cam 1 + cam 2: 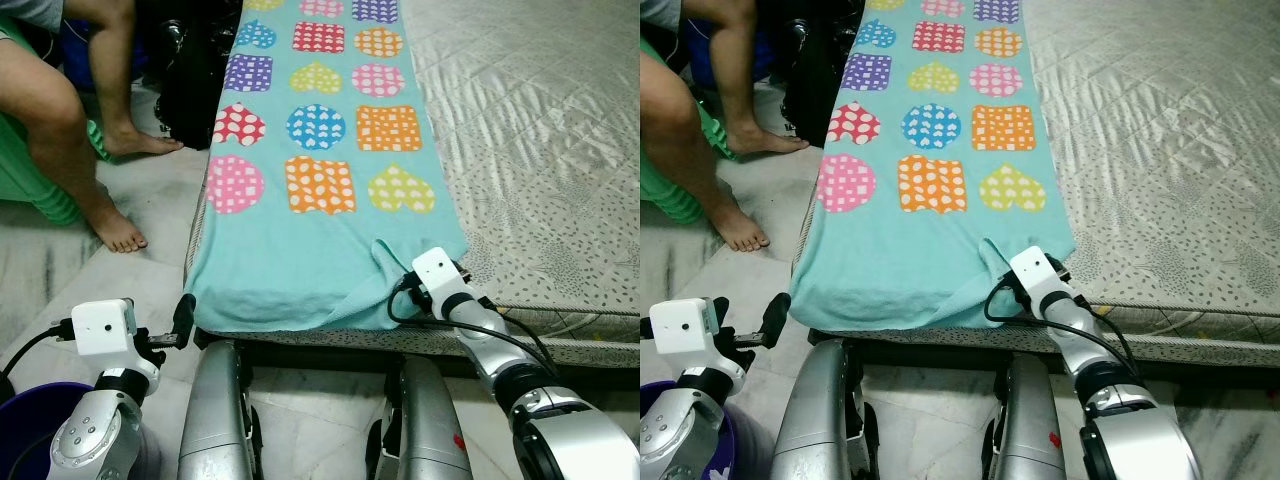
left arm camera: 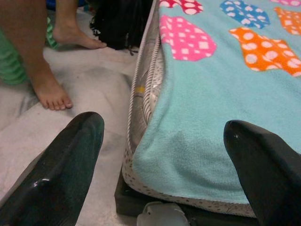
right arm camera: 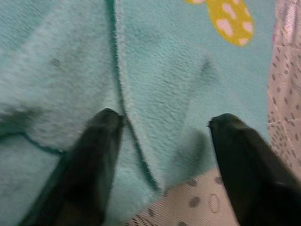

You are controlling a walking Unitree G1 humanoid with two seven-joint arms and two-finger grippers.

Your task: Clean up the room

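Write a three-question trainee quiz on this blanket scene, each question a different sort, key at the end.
1. True or false: the right gripper is open, its fingers straddling a fold at the blanket's near right corner.
2. Multiple choice: the left gripper is A) shut on the blanket, B) open at the blanket's near left corner, C) touching the person's foot.
3. Fill in: the blanket lies on the ____ side of the mattress, as the robot sees it.

Key: 1 true; 2 B; 3 left.
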